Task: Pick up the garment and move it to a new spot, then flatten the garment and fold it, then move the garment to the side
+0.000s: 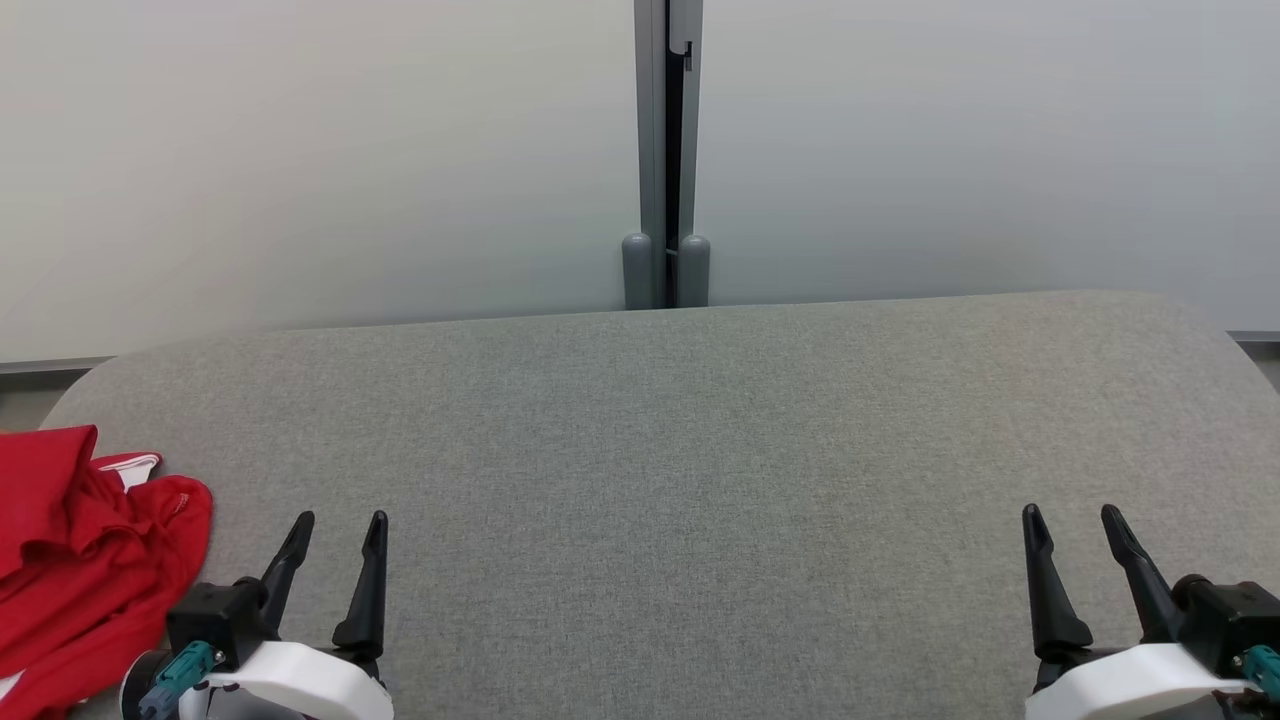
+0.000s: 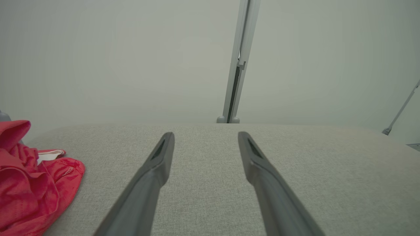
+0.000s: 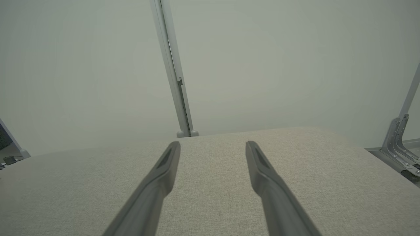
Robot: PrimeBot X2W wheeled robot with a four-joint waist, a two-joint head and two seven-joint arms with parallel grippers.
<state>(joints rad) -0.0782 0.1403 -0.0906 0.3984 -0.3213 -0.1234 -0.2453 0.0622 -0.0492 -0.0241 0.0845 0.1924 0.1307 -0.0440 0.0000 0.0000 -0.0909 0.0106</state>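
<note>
A crumpled red garment [image 1: 80, 560] with a bit of white trim lies bunched at the far left edge of the grey fabric table [image 1: 680, 430]. In the left wrist view the garment [image 2: 32, 183] sits at the lower left. My left gripper [image 1: 340, 520] hovers just to the garment's right, open, with nothing between its fingers [image 2: 157, 164]. Far across the table, at the lower right, my right gripper [image 1: 1075, 515] is open and empty too; bare cloth shows between its fingers [image 3: 167, 164].
Behind the table stand pale partition panels joined by a grey post [image 1: 667, 150] with two rounded feet. A metal bracket [image 3: 398, 137] shows beyond the table's right edge. The table's corners are rounded.
</note>
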